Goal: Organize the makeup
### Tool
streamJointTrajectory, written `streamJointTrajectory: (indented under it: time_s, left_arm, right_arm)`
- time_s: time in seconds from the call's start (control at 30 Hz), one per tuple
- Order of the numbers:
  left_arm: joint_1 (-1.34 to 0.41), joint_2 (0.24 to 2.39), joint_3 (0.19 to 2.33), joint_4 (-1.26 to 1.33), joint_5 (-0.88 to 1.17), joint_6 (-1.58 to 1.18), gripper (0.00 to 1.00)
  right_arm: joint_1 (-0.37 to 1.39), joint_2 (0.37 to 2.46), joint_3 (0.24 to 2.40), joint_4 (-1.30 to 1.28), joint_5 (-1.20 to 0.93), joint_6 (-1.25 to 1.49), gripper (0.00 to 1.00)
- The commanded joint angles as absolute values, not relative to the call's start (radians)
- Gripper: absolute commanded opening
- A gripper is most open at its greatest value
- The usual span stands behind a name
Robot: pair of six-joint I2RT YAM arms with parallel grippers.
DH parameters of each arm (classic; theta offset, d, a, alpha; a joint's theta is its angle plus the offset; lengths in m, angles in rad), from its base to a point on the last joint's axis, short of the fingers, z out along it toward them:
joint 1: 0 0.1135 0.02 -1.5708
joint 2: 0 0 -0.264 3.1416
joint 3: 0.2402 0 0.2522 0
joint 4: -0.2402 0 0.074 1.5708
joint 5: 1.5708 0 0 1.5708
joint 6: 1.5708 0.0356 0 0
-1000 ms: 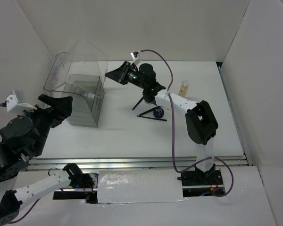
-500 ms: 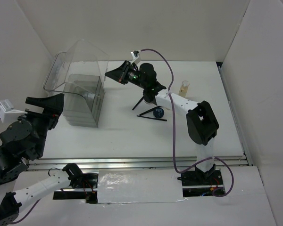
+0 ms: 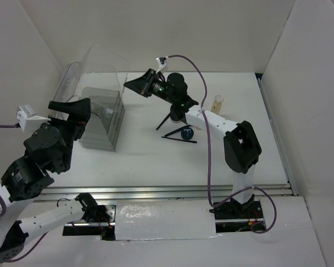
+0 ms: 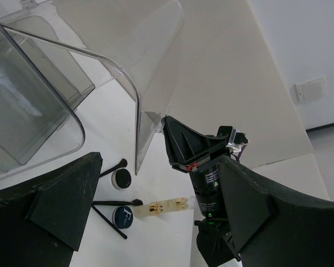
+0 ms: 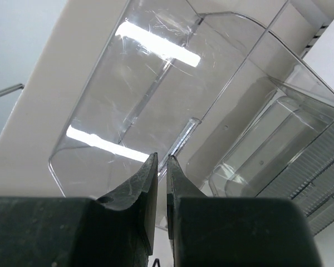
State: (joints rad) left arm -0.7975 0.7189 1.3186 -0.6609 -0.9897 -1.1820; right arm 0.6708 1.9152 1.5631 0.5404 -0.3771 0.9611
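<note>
Left gripper (image 4: 161, 167): fingers spread wide, holding nothing; it hangs just beside the near wall of the clear box (image 3: 100, 119).
Right gripper (image 5: 162, 178): fingers almost together, with only a thin slit between them. The tips are at the edge of the raised lid (image 5: 156, 83); whether they clamp it cannot be told.
Dark blue compact (image 3: 187, 133): on the table, below and behind the right gripper, beside its forearm.
Black compact (image 4: 121, 178): near the dark blue compact, partly under that arm.
Brushes (image 3: 178, 138): thin and black, lying beside both compacts.
Pale-yellow bottle (image 3: 217, 102): well apart from both grippers, beyond the right arm.
</note>
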Motion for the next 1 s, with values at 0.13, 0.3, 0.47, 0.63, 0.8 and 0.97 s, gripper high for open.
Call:
streamJointTrajectory:
  time_s: [0.13, 0.3, 0.47, 0.63, 0.8, 0.97]
  left_arm:
    - [-0.802, 0.778, 1.31, -0.511, -0.97, -1.149, 1.0]
    - [-0.798, 0.805, 1.27, -0.476, -0.95, -1.154, 0.99]
    - [-0.759, 0.827, 1.249, -0.462, -0.911, -1.157, 0.99]
    - [-0.697, 0.85, 1.214, -0.437, -0.842, -1.152, 1.0]
    - [-0.615, 0.88, 1.183, -0.344, -0.729, -1.137, 1.0]
    - [-0.546, 0.919, 1.175, -0.284, -0.621, -1.118, 1.0]
  right_arm:
    - [0.69, 1.832, 1.582, 0.673, -0.429, 0.934, 0.0]
    - [0.69, 1.836, 1.58, 0.692, -0.431, 0.943, 0.0]
    - [0.69, 1.848, 1.588, 0.703, -0.44, 0.95, 0.0]
    - [0.69, 1.848, 1.583, 0.71, -0.443, 0.951, 0.0]
    - [0.69, 1.847, 1.571, 0.733, -0.459, 0.96, 0.0]
    - [0.69, 1.844, 1.569, 0.732, -0.472, 0.959, 0.0]
